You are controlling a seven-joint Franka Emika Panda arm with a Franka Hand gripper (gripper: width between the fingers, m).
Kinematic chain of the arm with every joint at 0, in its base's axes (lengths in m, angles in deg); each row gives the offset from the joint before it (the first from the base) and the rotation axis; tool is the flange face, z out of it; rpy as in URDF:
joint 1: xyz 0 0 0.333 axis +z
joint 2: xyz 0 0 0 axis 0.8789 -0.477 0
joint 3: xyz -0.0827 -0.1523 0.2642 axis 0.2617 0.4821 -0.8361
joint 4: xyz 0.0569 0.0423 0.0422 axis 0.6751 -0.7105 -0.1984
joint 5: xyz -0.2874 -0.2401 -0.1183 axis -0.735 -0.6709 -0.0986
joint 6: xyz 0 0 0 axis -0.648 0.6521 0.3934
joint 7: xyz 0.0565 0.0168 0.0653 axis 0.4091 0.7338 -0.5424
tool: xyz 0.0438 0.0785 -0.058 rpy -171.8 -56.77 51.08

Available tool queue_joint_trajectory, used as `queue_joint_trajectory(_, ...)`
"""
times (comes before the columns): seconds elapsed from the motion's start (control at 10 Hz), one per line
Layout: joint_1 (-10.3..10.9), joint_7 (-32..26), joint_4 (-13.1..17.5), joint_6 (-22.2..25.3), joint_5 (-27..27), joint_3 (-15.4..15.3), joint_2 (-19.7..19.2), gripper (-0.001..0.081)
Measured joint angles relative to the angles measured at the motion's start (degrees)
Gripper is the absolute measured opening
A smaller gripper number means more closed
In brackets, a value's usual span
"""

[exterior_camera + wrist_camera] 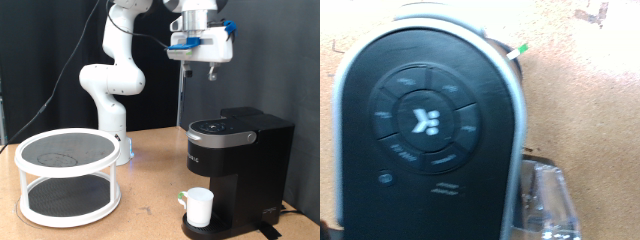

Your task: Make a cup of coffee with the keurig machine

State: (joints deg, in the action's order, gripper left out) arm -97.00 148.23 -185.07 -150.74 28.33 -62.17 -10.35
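Observation:
The black keurig machine (238,165) stands on the wooden table at the exterior view's right, with its lid down. The small white cup (198,207) stands on the machine's round drip base, under the brew head. My gripper (198,72) hangs high above the machine, well clear of it, with its fingers apart and nothing between them. The wrist view looks straight down on the machine's top (425,120) with its ring of buttons. The fingers do not show in that view, and the cup is mostly hidden there.
A white two-tier round rack (68,175) with dark mesh shelves stands at the exterior view's left. The machine's clear water tank (545,200) shows beside its top. A black curtain hangs behind the table.

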Motion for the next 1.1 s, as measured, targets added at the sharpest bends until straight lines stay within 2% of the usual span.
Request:
queue_joint_trajectory(0.2, -0.9, 0.4, 3.7, -0.5, -1.7, -1.8, -4.6, 0.0734)
queue_joint_trajectory(0.4, -1.2, 1.9, 5.4, -2.2, -4.1, -3.3, -8.4, 0.0734)
queue_joint_trajectory(0.8, -1.3, 4.3, 6.3, -6.2, -7.7, -4.4, -12.6, 0.0734)
queue_joint_trajectory(1.1, -1.3, 4.5, 5.2, -8.4, -9.3, -4.9, -14.6, 0.0734)
